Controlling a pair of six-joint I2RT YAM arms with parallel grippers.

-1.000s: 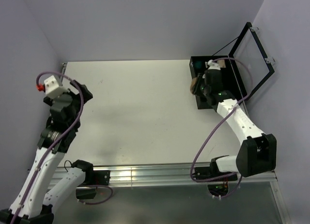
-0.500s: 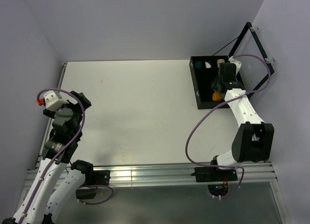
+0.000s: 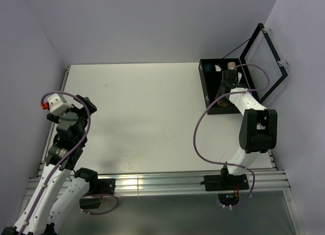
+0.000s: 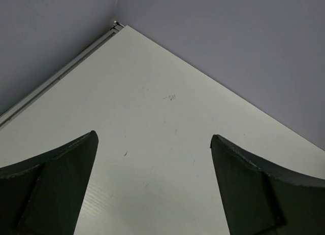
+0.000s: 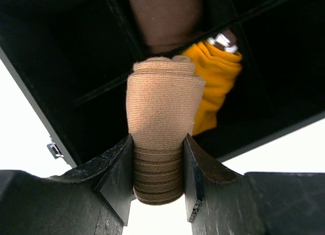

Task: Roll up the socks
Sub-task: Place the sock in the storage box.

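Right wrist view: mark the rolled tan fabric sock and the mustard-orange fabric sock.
Rolled tan fabric sock (image 5: 161, 113): right wrist view, middle of the roll.
Mustard-orange fabric sock (image 5: 216, 78): right wrist view, its bunched body.

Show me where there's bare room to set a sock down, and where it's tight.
The white table is bare from the left gripper, open near the left edge, across to the black compartmented box. Crowded: the box, where the right gripper holds the rolled tan sock beside the mustard-orange sock.
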